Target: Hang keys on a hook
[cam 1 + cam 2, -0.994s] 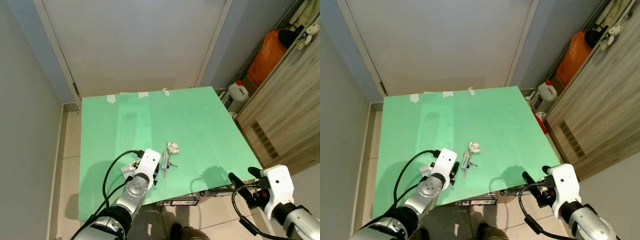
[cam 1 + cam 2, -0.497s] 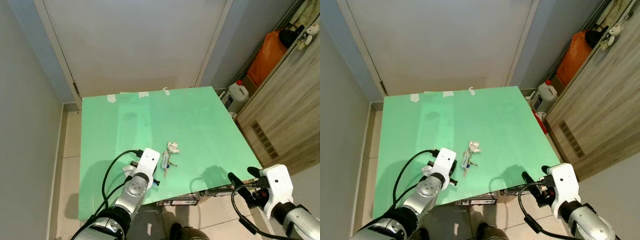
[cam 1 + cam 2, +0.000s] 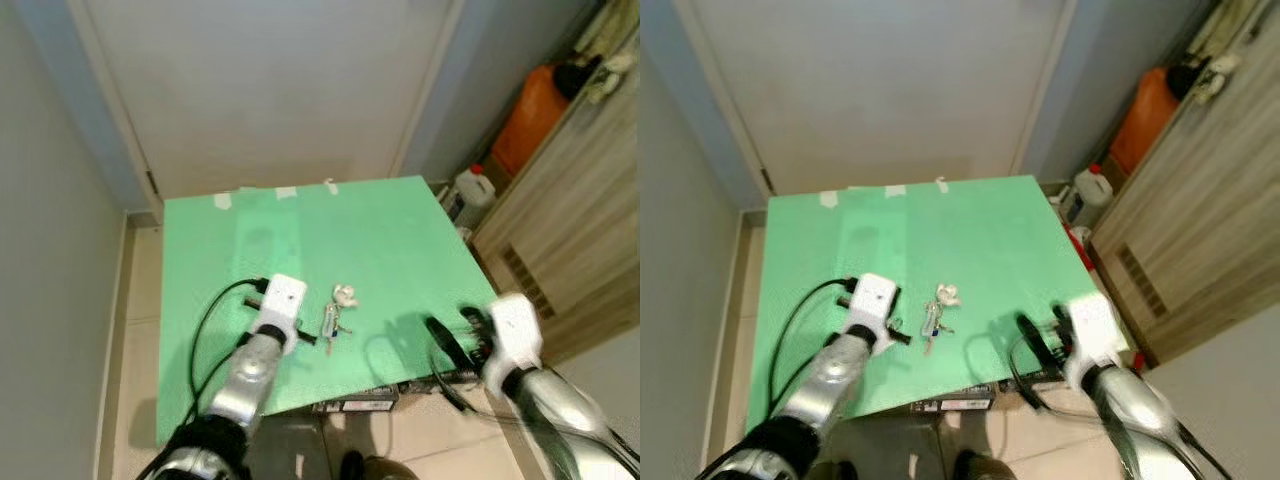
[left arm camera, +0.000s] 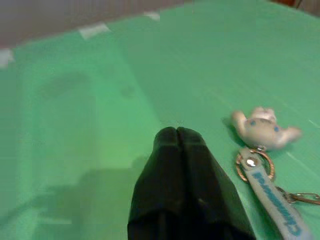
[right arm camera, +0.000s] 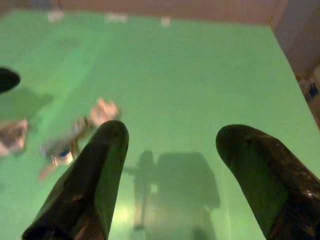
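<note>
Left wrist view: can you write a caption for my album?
Left gripper, shut, hovers over the green table beside the keys.

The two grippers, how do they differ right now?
The left gripper has its fingers pressed shut, while the right gripper has its fingers spread wide apart. The left gripper sits right beside the keys, while the right gripper is farther off, near the green table's front right edge. Both hover over the table, holding nothing.
</note>
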Controlling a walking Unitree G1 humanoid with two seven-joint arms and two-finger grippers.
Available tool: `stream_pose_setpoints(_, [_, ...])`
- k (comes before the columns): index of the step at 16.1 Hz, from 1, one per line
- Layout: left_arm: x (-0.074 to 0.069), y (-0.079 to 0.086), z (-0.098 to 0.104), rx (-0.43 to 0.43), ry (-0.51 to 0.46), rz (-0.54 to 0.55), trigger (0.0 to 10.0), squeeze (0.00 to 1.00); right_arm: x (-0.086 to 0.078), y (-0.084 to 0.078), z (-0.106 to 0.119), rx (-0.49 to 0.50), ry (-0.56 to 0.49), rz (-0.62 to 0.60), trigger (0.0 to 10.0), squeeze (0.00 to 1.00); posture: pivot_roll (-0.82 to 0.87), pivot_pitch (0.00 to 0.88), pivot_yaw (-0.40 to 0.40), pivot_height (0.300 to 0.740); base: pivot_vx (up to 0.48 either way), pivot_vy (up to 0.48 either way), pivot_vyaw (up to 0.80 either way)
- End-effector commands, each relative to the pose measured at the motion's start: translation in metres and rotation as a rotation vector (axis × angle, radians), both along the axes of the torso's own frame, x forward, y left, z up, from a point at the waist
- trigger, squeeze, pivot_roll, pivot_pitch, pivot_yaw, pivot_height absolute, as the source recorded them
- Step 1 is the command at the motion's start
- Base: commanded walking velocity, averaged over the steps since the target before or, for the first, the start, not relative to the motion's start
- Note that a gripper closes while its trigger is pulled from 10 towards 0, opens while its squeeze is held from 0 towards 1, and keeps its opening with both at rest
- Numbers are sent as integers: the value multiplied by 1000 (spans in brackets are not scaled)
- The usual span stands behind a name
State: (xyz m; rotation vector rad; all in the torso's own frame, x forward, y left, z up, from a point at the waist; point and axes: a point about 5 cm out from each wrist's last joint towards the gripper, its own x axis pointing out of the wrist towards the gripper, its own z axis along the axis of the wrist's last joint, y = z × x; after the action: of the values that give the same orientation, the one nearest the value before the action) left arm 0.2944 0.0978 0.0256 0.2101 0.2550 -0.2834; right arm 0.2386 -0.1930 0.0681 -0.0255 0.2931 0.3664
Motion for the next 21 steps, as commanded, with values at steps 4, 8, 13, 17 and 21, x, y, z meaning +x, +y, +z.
stream_pose_setpoints(4, [0, 27, 4, 105, -36, 77, 10000, 1000, 25, 21, -4, 24, -39, 23, 10000, 0, -8, 0, -66, 740, 0, 0, 0])
stream_pose_setpoints(8, [-13, 31, -9, 137, 14, 59, 10000, 1000, 36, 30, -5, 33, -58, 42, 10000, 0, 23, 0, -83, 740, 0, 0, 0])
stream_pose_setpoints(13, [-14, 44, 3, 80, -115, 113, 10000, 1000, 39, 34, -3, 53, -136, 27, 10000, 0, 21, 0, -100, 740, 0, 0, 0])
stream_pose_setpoints(17, [-20, 34, 14, 24, -183, 53, 10000, 1000, 33, 38, -12, 48, -121, 16, 10000, 0, 28, 3, -96, 740, 0, 0, 0])
stream_pose_setpoints(21, [-17, 14, 9, 24, -114, -68, 10000, 1000, 37, 37, -8, 43, -149, 18, 10000, 0, 12, 0, -78, 740, 0, 0, 0])
